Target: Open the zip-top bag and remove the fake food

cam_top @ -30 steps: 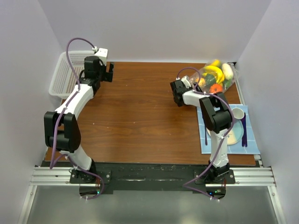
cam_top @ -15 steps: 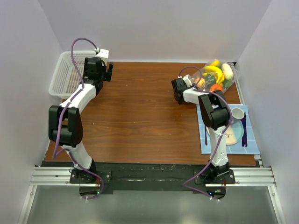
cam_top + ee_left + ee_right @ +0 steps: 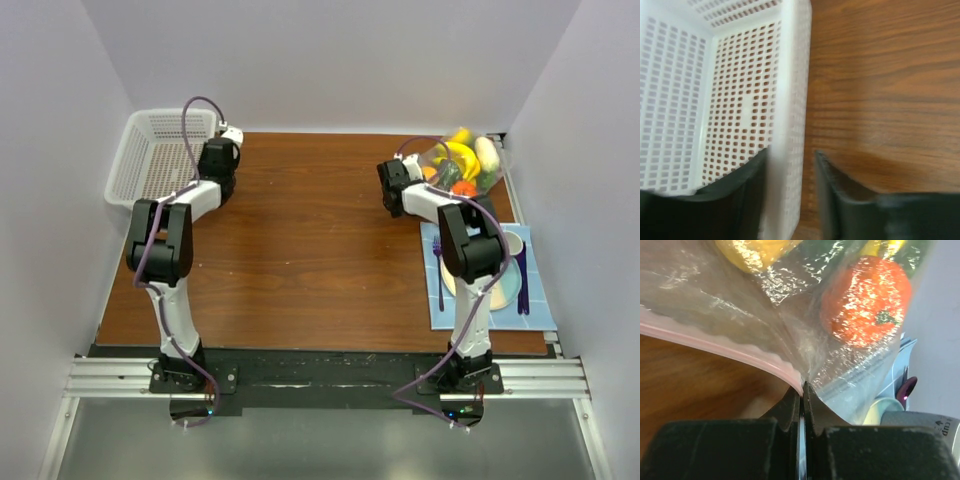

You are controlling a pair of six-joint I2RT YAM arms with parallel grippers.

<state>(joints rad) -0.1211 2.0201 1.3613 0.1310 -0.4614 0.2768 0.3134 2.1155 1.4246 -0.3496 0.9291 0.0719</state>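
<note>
Watching from the left, I see my left hand (image 3: 790,155) spread astride the wall of the white perforated plastic basket (image 3: 740,100); closing or lifting could drag it. Far right, my right hand (image 3: 802,390) is pressed together on the clear crinkly zip-top bag (image 3: 730,300) beside its pink seal (image 3: 715,342); a one-sided pull may haul the bag and its plastic fake food (image 3: 865,300) along instead of opening it. The brown wood-grain tabletop (image 3: 300,230) looks slick, and pale walls (image 3: 350,60) box it in.
</note>
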